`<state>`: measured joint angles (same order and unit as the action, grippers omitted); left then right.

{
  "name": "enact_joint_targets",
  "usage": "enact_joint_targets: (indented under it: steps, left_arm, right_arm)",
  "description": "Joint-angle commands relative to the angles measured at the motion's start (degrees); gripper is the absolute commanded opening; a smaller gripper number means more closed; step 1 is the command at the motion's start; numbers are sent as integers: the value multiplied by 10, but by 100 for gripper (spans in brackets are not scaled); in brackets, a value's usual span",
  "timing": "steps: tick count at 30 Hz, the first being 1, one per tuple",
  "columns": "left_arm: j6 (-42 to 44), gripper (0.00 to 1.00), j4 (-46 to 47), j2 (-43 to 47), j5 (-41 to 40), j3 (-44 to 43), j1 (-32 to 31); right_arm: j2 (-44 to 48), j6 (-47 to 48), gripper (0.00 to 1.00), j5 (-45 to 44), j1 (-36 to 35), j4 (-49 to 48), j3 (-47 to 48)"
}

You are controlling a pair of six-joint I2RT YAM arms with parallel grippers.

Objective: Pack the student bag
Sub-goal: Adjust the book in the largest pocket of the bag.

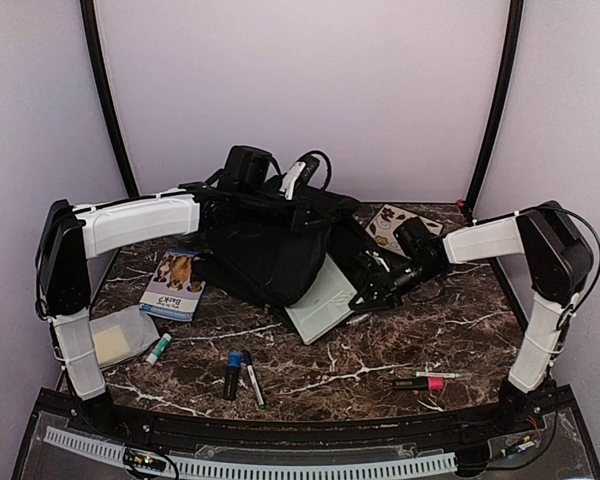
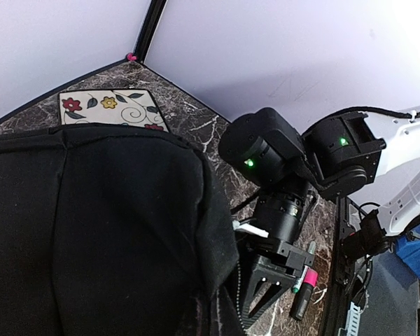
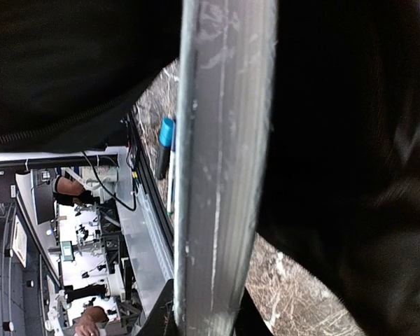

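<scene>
The student bag (image 1: 260, 250), a large black backpack, stands mid-table. It fills the left of the left wrist view (image 2: 91, 224) and the right wrist view (image 3: 350, 140). My left gripper (image 1: 305, 210) is at the bag's top edge and seems shut on the fabric, holding it up. Its fingers are hidden in its own wrist view. My right gripper (image 1: 372, 290) (image 3: 203, 323) is shut on a flat grey folder (image 1: 320, 300) (image 3: 217, 175) held up off the table at the bag's opening, partly inside the bag. The right gripper also shows in the left wrist view (image 2: 255, 308).
A dog-cover book (image 1: 173, 285), a clear-wrapped pad (image 1: 115, 340) and a green glue stick (image 1: 158, 348) lie left. A blue-capped marker (image 1: 231, 373) and pen (image 1: 253, 378) lie in front. A pink marker (image 1: 420, 383) lies right. A floral card (image 1: 392, 222) lies behind.
</scene>
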<state>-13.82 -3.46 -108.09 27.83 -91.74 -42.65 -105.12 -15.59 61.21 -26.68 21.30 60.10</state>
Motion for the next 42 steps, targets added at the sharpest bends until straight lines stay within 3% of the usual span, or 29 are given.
enact_joint_targets:
  steps: [1,5,12,18,25,30,35,42]
  left_arm:
    - [14,0,9,18,48,-37,-6]
    - [28,0,-19,22,51,-42,-10]
    - [56,0,-73,14,82,-62,-10]
    - [49,0,-72,10,112,-81,-18]
    - [31,0,-50,-1,127,-91,-25]
    - [40,0,-64,-5,122,-111,-29]
    - [82,0,-94,4,51,-107,-21]
    - [74,0,-62,-17,57,-115,-9]
  right_arm:
    - [-8,-9,0,7,9,-43,86]
    - [-30,-28,0,10,27,-41,115]
    - [13,12,0,-22,40,18,123]
    - [-43,-35,0,-25,29,-25,173]
    - [-86,-174,0,-5,-6,-171,180]
    - [-106,-172,0,-15,-16,-174,195]
    - [-40,-150,0,3,-21,-171,130]
    - [46,-129,0,22,-25,-162,38]
